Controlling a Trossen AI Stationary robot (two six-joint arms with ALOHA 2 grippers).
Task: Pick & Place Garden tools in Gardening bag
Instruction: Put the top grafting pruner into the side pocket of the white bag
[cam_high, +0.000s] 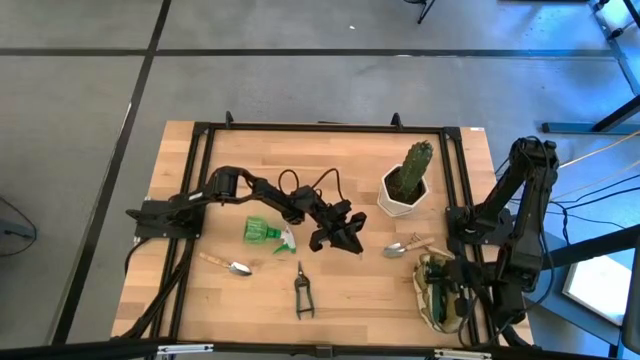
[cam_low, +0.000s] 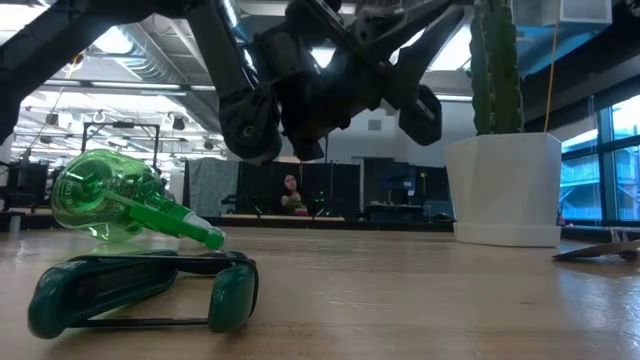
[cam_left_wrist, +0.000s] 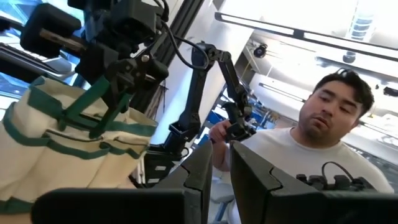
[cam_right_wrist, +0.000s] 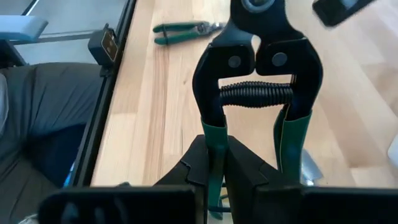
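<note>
Pruning shears (cam_right_wrist: 258, 93), stiff, sprung and likely to pivot, hang just above the gardening bag (cam_high: 437, 300), right gripper (cam_right_wrist: 214, 155) clamped on one green handle; left gripper (cam_high: 335, 232), jaws together and empty, waits well apart from the bag.

My view: wood table (cam_high: 340, 290) carries spray bottle (cam_high: 268, 232), two trowels (cam_high: 228, 265) (cam_high: 405, 246), shears (cam_high: 303, 291), potted cactus (cam_high: 405, 186), bag (cam_high: 437, 295).

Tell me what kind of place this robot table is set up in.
Probably a robotics lab or workshop. Beyond the wooden table, the low view shows an open ceiling with exposed ducts, rows of dark workstations and a person seated there; the floor is bare grey concrete.
</note>
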